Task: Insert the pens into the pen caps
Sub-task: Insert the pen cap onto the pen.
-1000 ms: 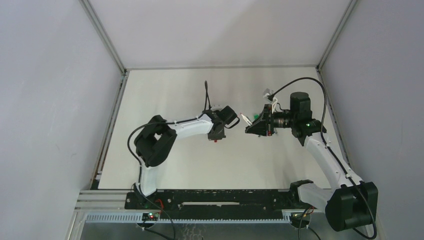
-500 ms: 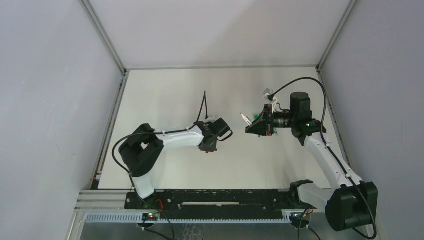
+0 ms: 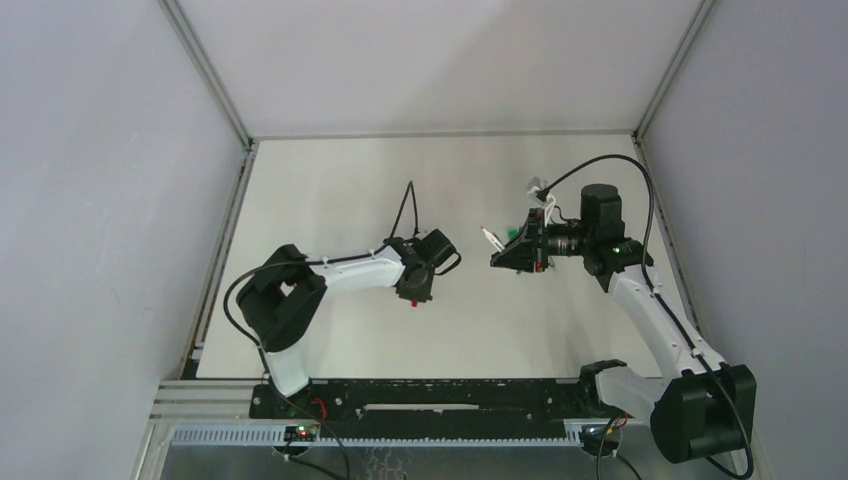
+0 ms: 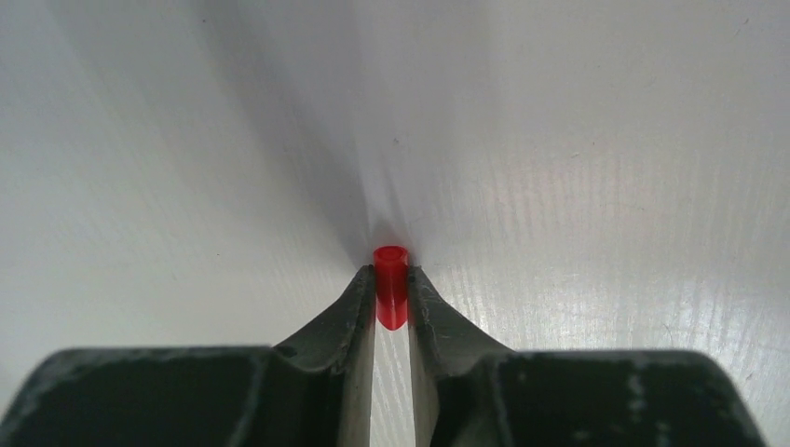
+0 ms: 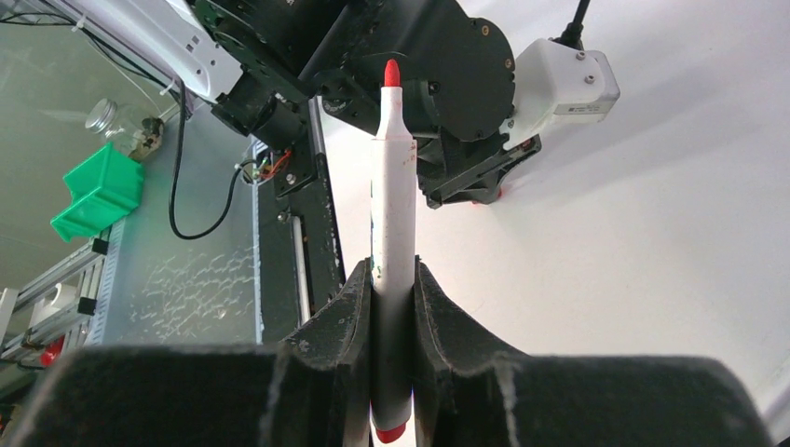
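My left gripper (image 4: 391, 273) is shut on a short red pen cap (image 4: 390, 263), open end pointing away, close over the white table where its shadow meets it. In the top view this gripper (image 3: 412, 297) sits left of centre with the cap (image 3: 412, 302) at its tip. My right gripper (image 5: 393, 272) is shut on a white pen (image 5: 393, 209) with a red tip and red rear end. It holds the pen off the table, tip pointing at the left arm. In the top view the pen (image 3: 488, 237) sticks out from the right gripper (image 3: 499, 254). Other pens and caps are out of view.
A small green thing (image 3: 512, 233) shows beside the right gripper; I cannot tell what it is. The left arm's wrist (image 5: 438, 84) fills the far part of the right wrist view. A green bin (image 5: 98, 191) and a jar (image 5: 112, 121) stand off the table beyond the arm bases.
My left gripper has drawn back toward the near left with the red cap, away from the pen tip. The right arm and the pen have not moved.
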Robot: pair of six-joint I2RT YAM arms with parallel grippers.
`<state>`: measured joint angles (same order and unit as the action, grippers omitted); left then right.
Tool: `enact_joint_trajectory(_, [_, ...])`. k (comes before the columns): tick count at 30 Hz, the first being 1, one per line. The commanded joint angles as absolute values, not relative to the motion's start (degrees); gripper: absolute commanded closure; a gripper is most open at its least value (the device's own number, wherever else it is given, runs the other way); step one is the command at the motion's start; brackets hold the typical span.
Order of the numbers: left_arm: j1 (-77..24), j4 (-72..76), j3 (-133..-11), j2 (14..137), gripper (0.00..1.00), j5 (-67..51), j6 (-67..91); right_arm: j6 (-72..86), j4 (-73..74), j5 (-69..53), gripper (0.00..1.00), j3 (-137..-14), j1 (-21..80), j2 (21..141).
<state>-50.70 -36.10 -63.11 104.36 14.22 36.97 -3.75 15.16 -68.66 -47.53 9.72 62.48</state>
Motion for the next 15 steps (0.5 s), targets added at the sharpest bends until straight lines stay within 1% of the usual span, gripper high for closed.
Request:
enact_joint_trajectory(1, [-50.98, -40.89, -57.23, 114.55, 0.8, 2.05, 34.11, -3.0, 13.45, -70.05, 1.0, -49.69, 9.15, 60.69])
enact_joint_trajectory(4, [-50.86, -40.46, -57.02, 115.37, 0.87, 0.88, 33.39, -2.91, 13.45, -70.27, 1.0, -49.68, 8.89, 60.47])
enact_joint_trajectory(6, [-50.74, -39.58, -56.31, 115.09, 0.99, 0.44, 32.9, -2.82, 13.44, -70.4, 1.0, -49.69, 8.73, 60.38])
enact_joint_trajectory(10, [-50.45, -38.39, -55.06, 112.21, 1.0, 0.86, 33.41, -2.94, 13.49, -70.66, 1.0, -49.66, 8.61, 60.34])
enact_joint_trajectory(15, [-50.45, -35.09, -54.12, 103.39, 1.0, 3.87, 34.87, -4.13, 13.95, -71.82, 1.0, -49.68, 8.61, 60.46])
